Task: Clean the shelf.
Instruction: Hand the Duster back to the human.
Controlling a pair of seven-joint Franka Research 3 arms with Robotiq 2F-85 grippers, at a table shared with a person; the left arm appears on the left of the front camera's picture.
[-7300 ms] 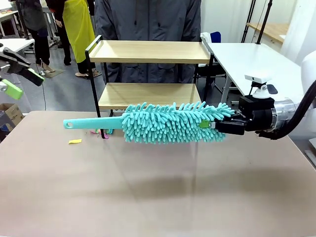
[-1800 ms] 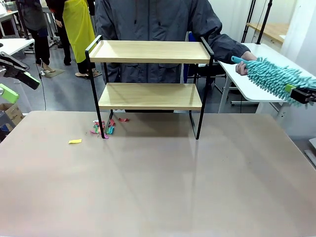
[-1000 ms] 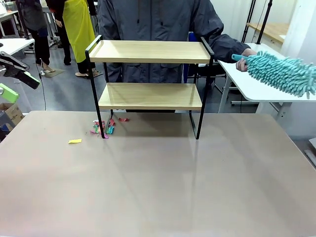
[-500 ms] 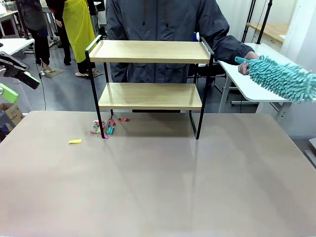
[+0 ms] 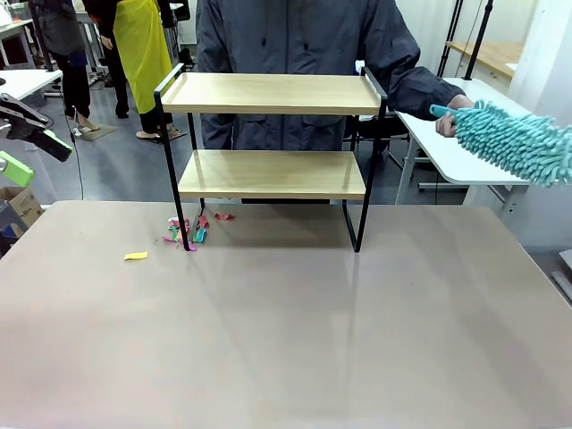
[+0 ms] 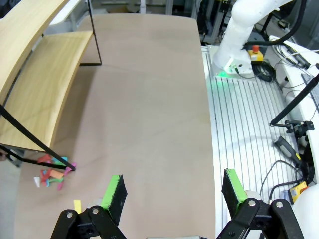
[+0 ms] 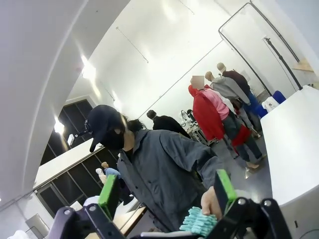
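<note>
The shelf [image 5: 268, 94] stands at the table's far side, two light wooden boards in a black frame, both boards bare. Its boards [image 6: 35, 94] run along the left of the left wrist view. Behind it a person in a grey jacket holds a teal fluffy duster [image 5: 514, 143] by its handle in one hand [image 5: 444, 123], off to the shelf's right. My left gripper [image 5: 36, 154] hangs open at the far left, away from the shelf, nothing between its fingers [image 6: 173, 191]. My right gripper [image 7: 167, 189] is open, pointed up at the person, whose hand [image 7: 212, 205] holds the duster [image 7: 197, 220].
Coloured paper scraps [image 5: 188, 231] lie on the table by the shelf's front left leg, with a yellow scrap [image 5: 136, 256] further left. The scraps [image 6: 52, 172] also lie ahead of my left gripper. A white side table [image 5: 465, 107] stands at the right.
My right gripper has let go of the duster and drawn back to the right. The person now holds the duster by its handle and has shifted a little right.
</note>
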